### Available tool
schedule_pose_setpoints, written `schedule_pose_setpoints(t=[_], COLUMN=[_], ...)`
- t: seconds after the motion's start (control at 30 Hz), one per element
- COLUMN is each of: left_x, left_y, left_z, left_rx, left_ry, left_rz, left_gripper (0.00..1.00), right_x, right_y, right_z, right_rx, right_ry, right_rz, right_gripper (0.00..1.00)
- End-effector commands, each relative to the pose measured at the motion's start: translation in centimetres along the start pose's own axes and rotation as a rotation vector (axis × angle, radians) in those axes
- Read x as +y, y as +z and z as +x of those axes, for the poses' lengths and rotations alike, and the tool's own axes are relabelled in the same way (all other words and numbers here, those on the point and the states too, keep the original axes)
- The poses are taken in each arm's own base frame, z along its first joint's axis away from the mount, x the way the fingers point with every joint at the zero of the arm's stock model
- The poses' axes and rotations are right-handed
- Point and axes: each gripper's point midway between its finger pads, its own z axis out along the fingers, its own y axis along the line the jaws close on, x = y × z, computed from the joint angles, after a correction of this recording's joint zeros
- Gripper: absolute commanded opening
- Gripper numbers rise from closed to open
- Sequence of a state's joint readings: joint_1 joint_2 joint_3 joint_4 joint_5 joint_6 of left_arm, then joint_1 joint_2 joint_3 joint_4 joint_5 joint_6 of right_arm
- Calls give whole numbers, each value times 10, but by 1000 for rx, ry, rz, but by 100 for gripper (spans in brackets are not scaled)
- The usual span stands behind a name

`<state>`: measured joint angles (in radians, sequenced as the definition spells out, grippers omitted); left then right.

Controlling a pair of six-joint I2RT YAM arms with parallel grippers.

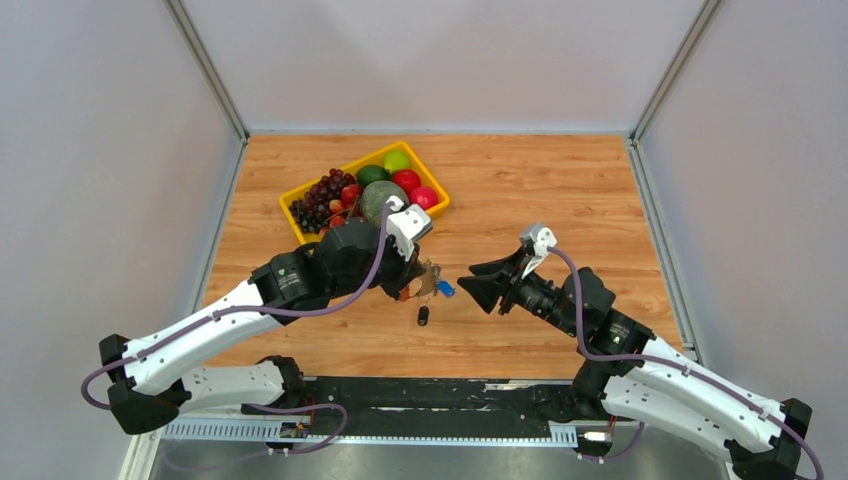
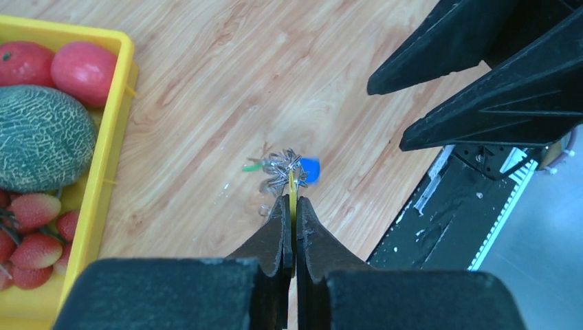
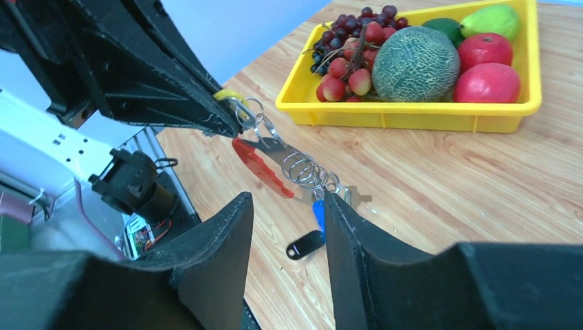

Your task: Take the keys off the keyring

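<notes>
My left gripper (image 2: 291, 201) is shut on a yellow key (image 2: 292, 187), and the keyring (image 2: 282, 165) hangs from it well above the table. The silvery rings (image 3: 302, 168) carry a red oval tag (image 3: 258, 165), a blue key (image 3: 318, 213) and a green key (image 2: 251, 166). A black key (image 3: 304, 245) hangs from the bunch (image 1: 423, 316). My right gripper (image 3: 287, 206) is open, its fingertips close to the blue key, one finger beside it. In the top view the left gripper (image 1: 415, 272) and right gripper (image 1: 478, 287) face each other across the keyring (image 1: 427, 280).
A yellow fruit tray (image 1: 432, 186) with a melon (image 1: 381, 200), grapes, apples and strawberries stands behind the left arm. The black base rail (image 1: 430, 395) runs along the near table edge. Grey walls enclose the table on three sides.
</notes>
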<state>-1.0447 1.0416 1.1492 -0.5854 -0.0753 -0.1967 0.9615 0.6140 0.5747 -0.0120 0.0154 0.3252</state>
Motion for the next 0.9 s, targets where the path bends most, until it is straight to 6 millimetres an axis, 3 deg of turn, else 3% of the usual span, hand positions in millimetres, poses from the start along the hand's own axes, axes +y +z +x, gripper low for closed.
schedule_pose_setpoints(t=[0.0,0.2,0.43,0.63,0.87], left_x=[-16,-20,-31,-33,-36], left_y=[-10,-11,-15,-16,-15], left_z=[-27,-23,-27,-26,-26], left_rx=[-115,-106,-122,-119,-117], left_ry=[68,94,116,119,130], left_rz=[106,136,201,213,231], left_gripper=[0,0,0,0,0], right_x=[15,16,32,31,33], right_y=[-1,9,21,24,28], right_z=[1,-4,0,-1,-11], right_rx=[22,36,93,93,60], right_ry=[-57,-92,-157,-190,-205], right_rz=[-94,-92,-189,-191,-192], right_gripper=[45,43,41,40,26])
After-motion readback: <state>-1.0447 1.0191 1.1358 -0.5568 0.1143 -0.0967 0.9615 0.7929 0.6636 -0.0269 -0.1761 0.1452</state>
